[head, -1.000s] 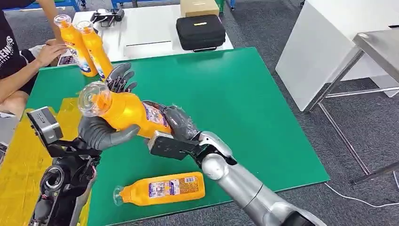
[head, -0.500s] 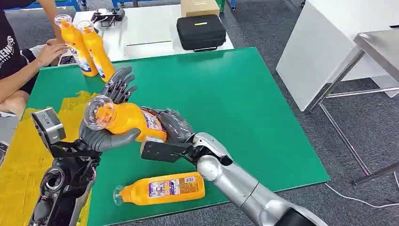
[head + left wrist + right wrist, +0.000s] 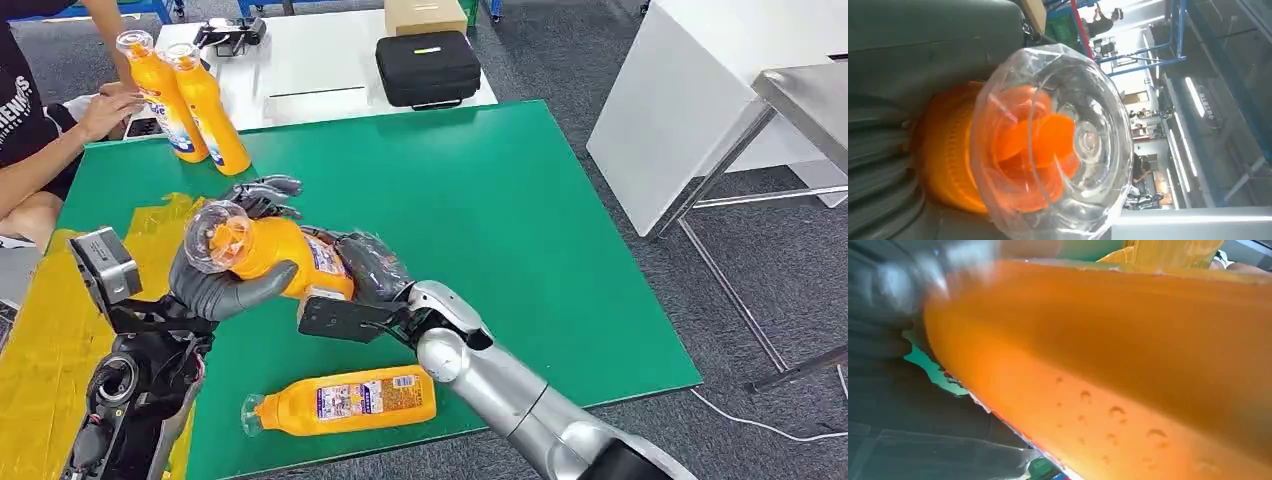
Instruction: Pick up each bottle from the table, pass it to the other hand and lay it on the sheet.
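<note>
Green matting covers the bench (image 3: 520,200), with a yellow sheet (image 3: 40,340) along its left side. Mid-handover, I judge: the orange bottle (image 3: 280,255) hangs above the bench, the right robot hand (image 3: 370,268) gripping its base end, the left robot hand (image 3: 225,285) wrapped round its neck below the clear cap (image 3: 1048,140). Next the right should release. Another bottle (image 3: 345,400) lies nearer.

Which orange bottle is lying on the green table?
The near-edge bottle, on its side. Two far bottles stand upright; another is held in both hands.
</note>
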Robot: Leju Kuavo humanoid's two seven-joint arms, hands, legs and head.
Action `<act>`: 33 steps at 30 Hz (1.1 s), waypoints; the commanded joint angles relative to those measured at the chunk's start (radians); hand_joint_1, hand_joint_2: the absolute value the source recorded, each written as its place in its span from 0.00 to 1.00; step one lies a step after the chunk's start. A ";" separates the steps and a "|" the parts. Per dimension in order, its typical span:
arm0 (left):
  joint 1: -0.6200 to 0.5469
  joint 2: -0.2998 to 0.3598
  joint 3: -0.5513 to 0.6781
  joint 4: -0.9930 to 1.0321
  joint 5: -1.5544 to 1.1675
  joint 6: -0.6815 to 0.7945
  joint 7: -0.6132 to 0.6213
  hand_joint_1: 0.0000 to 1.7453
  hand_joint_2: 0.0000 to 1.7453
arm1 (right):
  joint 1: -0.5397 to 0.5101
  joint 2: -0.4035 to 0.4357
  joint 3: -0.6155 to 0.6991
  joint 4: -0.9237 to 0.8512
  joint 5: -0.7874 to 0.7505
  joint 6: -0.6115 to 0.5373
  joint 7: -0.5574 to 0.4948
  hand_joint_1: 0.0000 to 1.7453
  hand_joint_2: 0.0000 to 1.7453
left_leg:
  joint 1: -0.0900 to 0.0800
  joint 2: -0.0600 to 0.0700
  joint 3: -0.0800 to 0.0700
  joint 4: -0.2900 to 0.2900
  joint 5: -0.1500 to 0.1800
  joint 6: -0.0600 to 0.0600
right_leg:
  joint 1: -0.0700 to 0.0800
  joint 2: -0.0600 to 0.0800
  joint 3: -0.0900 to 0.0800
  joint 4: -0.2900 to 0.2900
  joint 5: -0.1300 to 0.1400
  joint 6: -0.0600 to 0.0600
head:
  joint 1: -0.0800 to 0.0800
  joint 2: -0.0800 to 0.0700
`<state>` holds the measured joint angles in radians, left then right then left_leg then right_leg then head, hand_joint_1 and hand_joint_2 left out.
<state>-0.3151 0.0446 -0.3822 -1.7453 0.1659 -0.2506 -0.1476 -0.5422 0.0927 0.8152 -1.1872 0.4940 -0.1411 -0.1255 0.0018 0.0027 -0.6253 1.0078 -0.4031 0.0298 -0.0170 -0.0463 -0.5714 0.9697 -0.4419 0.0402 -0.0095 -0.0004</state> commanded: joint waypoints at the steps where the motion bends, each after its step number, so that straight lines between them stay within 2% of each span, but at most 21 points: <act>1: -0.042 -0.010 -0.073 0.052 0.002 -0.017 0.005 1.00 1.00 | -0.038 0.015 0.068 0.049 0.013 -0.001 0.009 1.00 1.00 | 0.001 0.000 0.003 0.000 -0.002 -0.001 | 0.001 0.003 0.004 -0.001 -0.002 -0.002 | 0.000 0.000; 2: -0.042 -0.010 -0.073 0.052 0.003 -0.016 0.005 1.00 1.00 | -0.038 0.014 0.068 0.049 0.013 -0.003 0.009 1.00 1.00 | 0.001 0.000 0.007 0.000 -0.003 -0.002 | 0.001 0.004 0.007 -0.001 -0.003 -0.003 | 0.000 0.000; 3: -0.042 -0.009 -0.073 0.053 0.004 -0.015 0.004 1.00 1.00 | -0.040 0.013 0.069 0.050 0.012 -0.006 0.008 1.00 1.00 | 0.001 0.000 0.003 0.000 -0.001 -0.001 | 0.000 0.002 0.004 -0.001 -0.001 -0.002 | 0.000 0.000; 4: -0.042 -0.009 -0.073 0.054 0.004 -0.015 0.004 1.00 1.00 | -0.040 0.012 0.068 0.050 0.011 -0.008 0.007 1.00 1.00 | 0.001 0.000 0.009 -0.001 -0.004 -0.003 | 0.001 0.005 0.009 -0.001 -0.004 -0.003 | 0.000 0.000; 8: -0.043 -0.008 -0.072 0.055 0.006 -0.013 0.004 1.00 1.00 | -0.040 0.011 0.067 0.051 0.008 -0.012 0.006 1.00 1.00 | 0.001 0.000 0.003 0.000 -0.001 -0.001 | 0.000 0.002 0.003 -0.001 -0.001 -0.001 | 0.000 0.000; 10: -0.043 -0.009 -0.071 0.055 0.009 -0.010 0.004 1.00 1.00 | -0.039 0.011 0.067 0.051 0.003 -0.019 0.004 1.00 1.00 | 0.001 0.000 0.006 0.000 -0.003 -0.002 | 0.000 0.004 0.007 -0.001 -0.003 -0.003 | 0.000 0.000; 15: -0.037 -0.010 -0.061 0.044 0.013 -0.001 0.006 1.00 1.00 | -0.040 0.011 0.067 0.048 -0.006 -0.033 0.000 1.00 1.00 | 0.001 0.000 0.003 0.000 -0.001 -0.001 | 0.000 0.002 0.003 -0.001 -0.001 -0.002 | 0.000 0.000; 17: -0.032 -0.007 -0.050 0.037 0.015 0.005 0.006 1.00 1.00 | -0.041 0.009 0.064 0.048 -0.019 -0.049 -0.009 1.00 1.00 | 0.001 0.000 0.008 0.000 -0.003 -0.002 | 0.000 0.005 0.008 -0.001 -0.003 -0.003 | 0.000 0.000; 18: -0.030 -0.007 -0.044 0.034 0.016 0.009 0.005 1.00 1.00 | -0.038 0.011 0.058 0.045 -0.025 -0.062 -0.014 0.89 1.00 | 0.001 0.000 0.004 0.000 -0.002 -0.002 | 0.000 0.003 0.005 -0.001 -0.002 -0.002 | 0.000 0.000; 19: -0.028 -0.006 -0.038 0.032 0.017 0.012 0.004 1.00 1.00 | -0.037 0.011 0.057 0.044 -0.028 -0.073 -0.019 0.00 1.00 | 0.001 0.000 0.006 -0.001 -0.003 -0.002 | 0.000 0.005 0.006 -0.001 -0.003 -0.003 | 0.000 0.000; 29: -0.020 -0.007 -0.014 0.023 0.018 0.032 0.000 1.00 1.00 | -0.025 0.012 0.037 0.026 -0.058 -0.107 -0.032 0.00 1.00 | 0.001 0.000 0.005 0.000 -0.002 -0.002 | 0.000 0.004 0.005 -0.001 -0.002 -0.002 | 0.000 0.000; 33: 0.003 0.003 0.047 -0.008 0.003 0.069 -0.016 1.00 1.00 | 0.018 -0.039 -0.013 -0.077 -0.126 -0.152 -0.055 0.00 1.00 | 0.001 0.000 0.004 0.000 -0.002 -0.002 | 0.000 0.003 0.005 -0.001 -0.002 -0.002 | 0.000 0.000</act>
<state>-0.3136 0.0439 -0.3822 -1.7475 0.1808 -0.2186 -0.1488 -0.5399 0.1064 0.8194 -1.1872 0.4379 -0.2488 -0.1560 0.0018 0.0027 -0.6255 1.0078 -0.4031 0.0298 -0.0170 -0.0463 -0.5718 0.9697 -0.4419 0.0402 -0.0095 -0.0004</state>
